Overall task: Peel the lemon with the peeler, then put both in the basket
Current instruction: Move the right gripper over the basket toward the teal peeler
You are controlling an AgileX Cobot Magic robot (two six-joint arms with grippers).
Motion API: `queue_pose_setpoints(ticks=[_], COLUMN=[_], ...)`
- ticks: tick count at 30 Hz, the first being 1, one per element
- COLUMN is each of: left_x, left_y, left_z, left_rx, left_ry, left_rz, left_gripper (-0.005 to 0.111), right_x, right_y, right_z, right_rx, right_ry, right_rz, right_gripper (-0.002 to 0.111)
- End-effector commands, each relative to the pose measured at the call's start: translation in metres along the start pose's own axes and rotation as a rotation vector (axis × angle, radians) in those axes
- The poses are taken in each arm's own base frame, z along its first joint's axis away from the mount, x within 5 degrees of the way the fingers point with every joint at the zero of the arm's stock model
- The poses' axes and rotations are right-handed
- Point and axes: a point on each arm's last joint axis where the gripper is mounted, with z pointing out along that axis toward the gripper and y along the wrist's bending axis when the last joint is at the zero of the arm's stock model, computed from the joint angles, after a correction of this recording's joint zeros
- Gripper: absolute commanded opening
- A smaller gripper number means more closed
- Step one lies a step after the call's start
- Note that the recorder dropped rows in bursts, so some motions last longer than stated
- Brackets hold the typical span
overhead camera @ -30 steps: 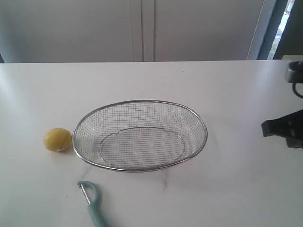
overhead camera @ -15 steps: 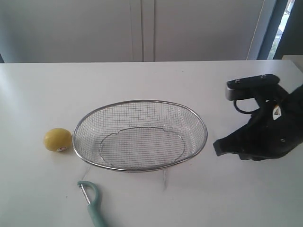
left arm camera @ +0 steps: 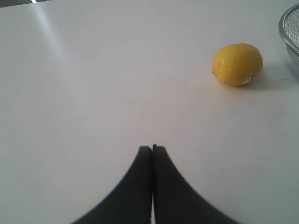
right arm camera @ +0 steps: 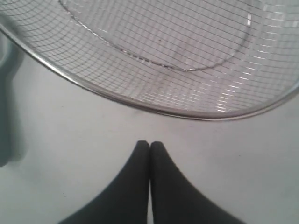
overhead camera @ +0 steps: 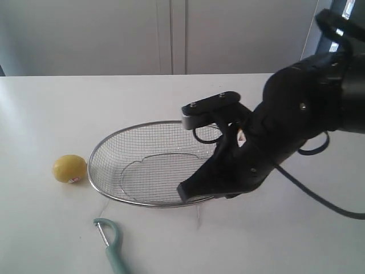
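Peeler (overhead camera: 111, 242): nearest the front, flat on the white table (overhead camera: 51, 108); loop head and thin blade point toward the basket, pale teal handle runs out of the exterior view; well apart from both grippers.
Right gripper (overhead camera: 185, 193): jaws pressed together, nothing between them; reaches in from the right, tip at the near rim of the basket; height above the table hard to judge.
Right wrist view: same gripper (right arm camera: 149, 145), closed tips over bare table, just short of the rim; blurred pale shape at one edge, too soft to name.
Right arm (overhead camera: 302, 114): bulky and black, covers the right part of the basket in the exterior view.
Basket (overhead camera: 131, 201): wide oval of silver wire mesh (right arm camera: 140, 79) with a thick rim, upright in the middle of the table, between peeler and far edge.
Lemon (overhead camera: 69, 169): on the table outside the basket, just beside its left end; narrow gap to the rim (left arm camera: 290, 28) clear in the left wrist view; red-and-white sticker (left arm camera: 254, 78) low on its side.
Left gripper (left arm camera: 152, 149): jaws closed tight, holding nothing, over bare table; lemon (left arm camera: 237, 64) ahead and off to one side, well apart; outside the exterior view.
Background: pale cabinet doors (overhead camera: 171, 34) beyond the far table edge.
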Motion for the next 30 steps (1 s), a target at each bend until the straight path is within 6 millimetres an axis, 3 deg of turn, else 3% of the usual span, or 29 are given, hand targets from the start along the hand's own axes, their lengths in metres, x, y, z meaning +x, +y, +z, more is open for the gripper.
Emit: queue_pose_setpoints(ticks=[1,13,23,25,30], left_x=[0.001,0.001,0.001,0.001,0.001], left_y=[0.0,0.0,0.0,0.0,0.0], left_z=[0.0,0.0,0.0,0.0,0.0], left_rx=[0.001,0.001,0.001,0.001,0.001], left_ry=[-0.003,-0.003,-0.003,-0.003,-0.003], left_rz=[-0.006,-0.006,-0.006,-0.006,-0.006], left_gripper=[0.0,0.0,0.0,0.0,0.0], right_x=[-0.009,-0.008,-0.003,-0.002,0.0], right_y=[0.025,0.091,0.125,0.128,0.13], right_z=[0.008,0.036,0.061,0.067,0.083], right_rx=[-0.055,-0.118,-0.169,-0.174,-0.165], right_ry=[0.014,0.072,0.054,0.049,0.088], right_rz=[-0.032,-0.127,-0.149,-0.15,-0.141], right_gripper=[0.0,0.0,0.0,0.004,0.028])
